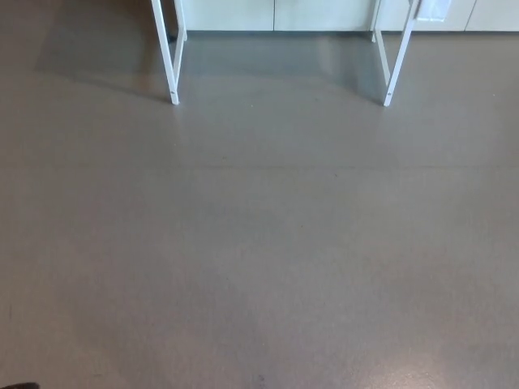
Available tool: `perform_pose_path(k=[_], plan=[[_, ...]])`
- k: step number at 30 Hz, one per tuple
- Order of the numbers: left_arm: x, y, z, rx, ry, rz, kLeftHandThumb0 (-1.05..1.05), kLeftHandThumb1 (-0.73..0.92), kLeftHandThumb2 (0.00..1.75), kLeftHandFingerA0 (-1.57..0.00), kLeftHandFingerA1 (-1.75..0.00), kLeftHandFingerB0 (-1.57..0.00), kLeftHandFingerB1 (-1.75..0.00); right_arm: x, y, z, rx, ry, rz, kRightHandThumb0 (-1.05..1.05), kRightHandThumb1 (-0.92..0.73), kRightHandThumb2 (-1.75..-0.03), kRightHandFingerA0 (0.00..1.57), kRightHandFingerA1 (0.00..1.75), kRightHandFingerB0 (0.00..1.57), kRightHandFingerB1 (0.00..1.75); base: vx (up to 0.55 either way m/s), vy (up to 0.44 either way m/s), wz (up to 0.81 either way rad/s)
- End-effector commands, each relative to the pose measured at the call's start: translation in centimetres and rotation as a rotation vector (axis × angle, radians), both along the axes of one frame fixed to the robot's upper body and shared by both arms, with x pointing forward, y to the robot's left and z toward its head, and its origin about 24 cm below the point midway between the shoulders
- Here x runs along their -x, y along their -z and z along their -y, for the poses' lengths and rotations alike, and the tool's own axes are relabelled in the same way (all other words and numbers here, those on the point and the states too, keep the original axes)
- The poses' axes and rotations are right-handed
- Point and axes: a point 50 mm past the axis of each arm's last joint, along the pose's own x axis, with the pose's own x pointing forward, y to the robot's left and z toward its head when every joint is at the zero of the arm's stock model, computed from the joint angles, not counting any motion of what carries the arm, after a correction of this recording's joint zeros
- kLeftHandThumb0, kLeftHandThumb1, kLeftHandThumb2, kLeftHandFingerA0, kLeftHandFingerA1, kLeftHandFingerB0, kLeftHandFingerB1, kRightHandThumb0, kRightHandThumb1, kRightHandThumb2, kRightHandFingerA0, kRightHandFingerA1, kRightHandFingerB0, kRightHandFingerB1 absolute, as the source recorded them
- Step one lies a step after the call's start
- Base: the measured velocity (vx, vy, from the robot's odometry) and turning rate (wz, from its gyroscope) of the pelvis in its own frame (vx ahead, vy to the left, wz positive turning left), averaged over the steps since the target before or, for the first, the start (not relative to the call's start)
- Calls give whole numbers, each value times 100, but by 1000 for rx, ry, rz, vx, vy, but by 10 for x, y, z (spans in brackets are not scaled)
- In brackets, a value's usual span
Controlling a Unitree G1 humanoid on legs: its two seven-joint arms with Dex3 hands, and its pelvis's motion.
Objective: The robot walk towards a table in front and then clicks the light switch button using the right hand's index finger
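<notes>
Fingers: none on show; neither the left nor the right hand appears in the head view, so whether they are spread or closed cannot be told, nor any arm pose.

Landmark: the table legs at the top of the picture. White metal, two pairs. The left pair ends in a foot on the floor; the right pair stands well apart from it, likewise footed on the floor. The tabletop itself is cut off by the upper picture edge, so the light switch cannot be seen.

Behind the legs: a pale wall of panels or cupboard fronts, with a dark strip at its base where it meets the floor. A pale object sits beside the upper part of the right legs; what it is cannot be told.

Open room: on the near side of the legs the grey floor runs bare to the lower picture edge. A soft shadow lies under and left of the legs. A small dark shape touches the bottom left corner; unidentifiable.
</notes>
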Motion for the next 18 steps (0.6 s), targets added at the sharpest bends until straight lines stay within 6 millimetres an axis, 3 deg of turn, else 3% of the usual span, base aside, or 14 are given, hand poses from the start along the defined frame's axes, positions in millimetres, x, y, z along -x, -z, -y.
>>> perform_pose_path(k=[1,4,12,14,18], plan=[[-1,-6,-6,24,9,31,-49,41,92,-30,-107,-26,-66,3,-4,1,-2,-38,-1,-22,-56,-56,50,41,35,36,0,0,0],[-1,-7,-6,17,26,29,-53,44,85,-26,-104,-25,-66,2,-4,1,9,-51,5,-23,-56,-57,52,42,36,36,0,0,0],[6,-2,-6,34,21,4,-47,44,91,-27,-113,-24,-66,9,-2,1,2,-48,-20,-22,-56,-56,51,42,35,36,0,0,0],[7,-1,-6,20,32,0,-49,44,91,-27,-113,-25,-68,11,0,2,7,-48,-32,-23,-56,-56,51,41,35,35,208,-16,-58],[8,-1,-6,20,34,2,-50,42,89,-28,-112,-26,-68,13,1,2,20,-62,-40,-23,-57,-57,50,40,35,35,-41,-26,23]])
